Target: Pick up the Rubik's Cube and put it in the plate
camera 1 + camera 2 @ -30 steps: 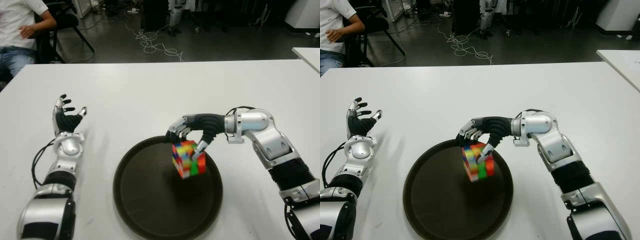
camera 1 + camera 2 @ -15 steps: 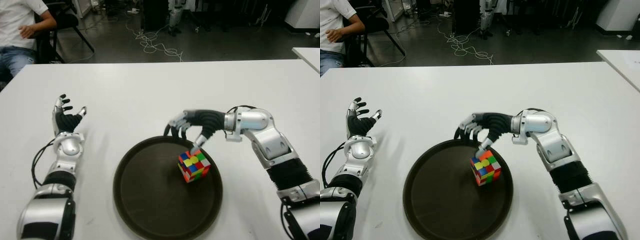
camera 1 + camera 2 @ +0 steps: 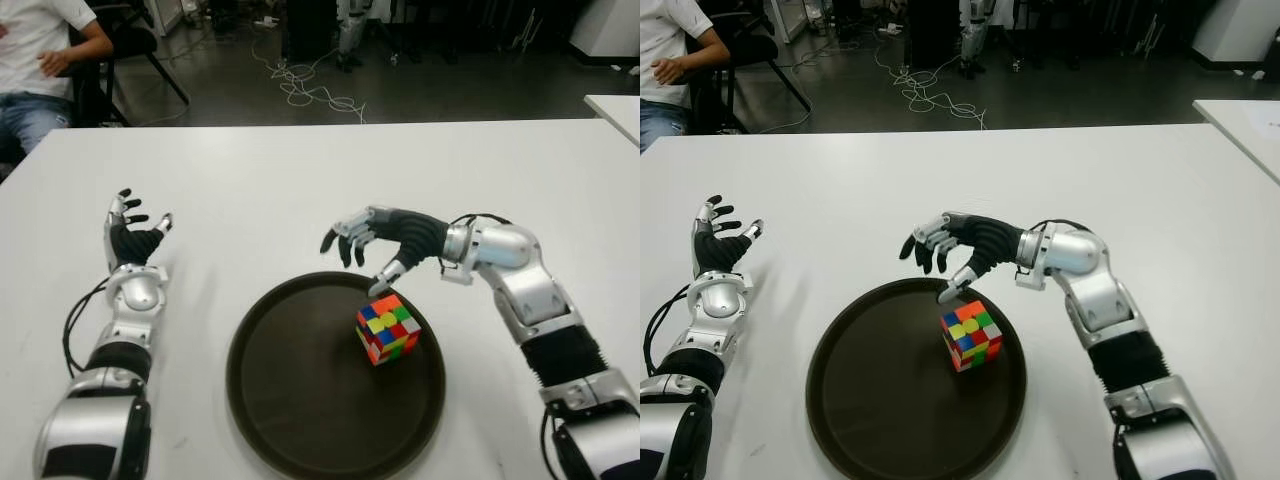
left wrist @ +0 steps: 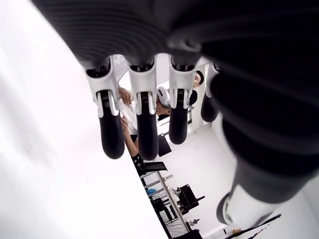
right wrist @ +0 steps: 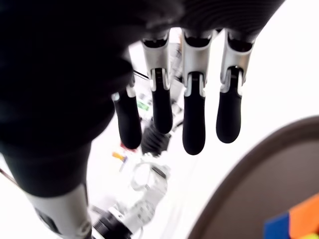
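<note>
The Rubik's Cube (image 3: 388,328) lies in the dark round plate (image 3: 290,400), on the plate's right half near the far rim, flat on one of its faces. No hand holds it. The right hand (image 3: 375,243) is above the far rim of the plate, beside the cube, with its fingers (image 5: 193,124) spread apart and holding nothing; the thumb tip is some way above the top of the cube. The left hand (image 3: 130,236) is well apart on the left side of the white table (image 3: 300,180), with its fingers (image 4: 144,129) extended and empty. A person (image 3: 40,60) sits on a chair beyond the far left corner of the table.
</note>
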